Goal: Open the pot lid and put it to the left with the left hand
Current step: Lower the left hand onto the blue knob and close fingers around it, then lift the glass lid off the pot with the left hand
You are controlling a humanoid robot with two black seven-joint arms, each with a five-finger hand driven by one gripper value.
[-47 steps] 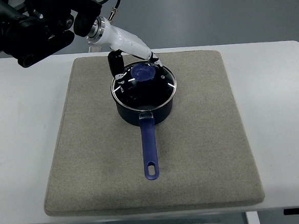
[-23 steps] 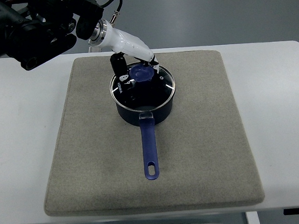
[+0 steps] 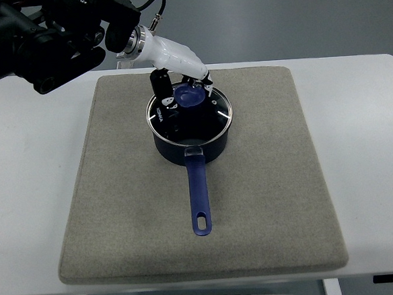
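A dark blue saucepan (image 3: 191,146) stands on the grey mat (image 3: 120,207), its long blue handle (image 3: 198,194) pointing toward the near edge. A glass lid (image 3: 214,116) with a blue knob (image 3: 188,95) sits on it. My left hand (image 3: 179,95) reaches in from the upper left, white forearm over the pot's far rim. Its dark fingers (image 3: 163,99) are curled around the knob from the left and from above. The lid still rests on the pot, as far as I can tell.
The mat covers most of a white table (image 3: 365,142). Bare mat lies left of the pot (image 3: 115,140) and to its right. My left arm's black upper body fills the top left corner (image 3: 34,37).
The hand has come down and closed in around the knob, moving slightly right. The pot and lid have barely shifted.
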